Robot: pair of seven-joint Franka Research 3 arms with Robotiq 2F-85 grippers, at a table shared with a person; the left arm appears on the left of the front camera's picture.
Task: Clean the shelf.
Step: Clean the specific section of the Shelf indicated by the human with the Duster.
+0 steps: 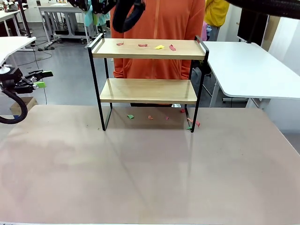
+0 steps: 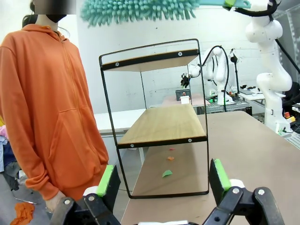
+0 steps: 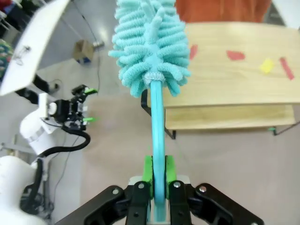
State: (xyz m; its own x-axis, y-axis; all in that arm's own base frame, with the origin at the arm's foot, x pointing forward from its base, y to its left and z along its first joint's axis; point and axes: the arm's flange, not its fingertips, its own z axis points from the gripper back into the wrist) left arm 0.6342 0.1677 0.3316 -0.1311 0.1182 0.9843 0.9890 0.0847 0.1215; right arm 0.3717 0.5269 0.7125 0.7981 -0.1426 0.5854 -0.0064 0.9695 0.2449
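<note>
The shelf [image 1: 149, 90] stands at the table's far side, its two wooden boards in a black frame. Red and yellow paper scraps [image 1: 159, 47] lie on its top board [image 3: 234, 79]. My right gripper [image 3: 158, 174] is shut on the handle of a teal fluffy duster [image 3: 150, 47], whose head hangs over the left end of the top board [image 1: 93, 16] [image 2: 140, 10]. My left gripper [image 2: 164, 183] is open and holds nothing. It sits off the table's left edge [image 1: 40, 78], facing the shelf's end [image 2: 159, 126].
More scraps [image 1: 130, 116] lie on the table [image 1: 150, 178] under the shelf. A person in an orange hoodie [image 1: 159, 28] stands right behind the shelf, arms down. White tables [image 1: 253, 70] stand to the right and far left.
</note>
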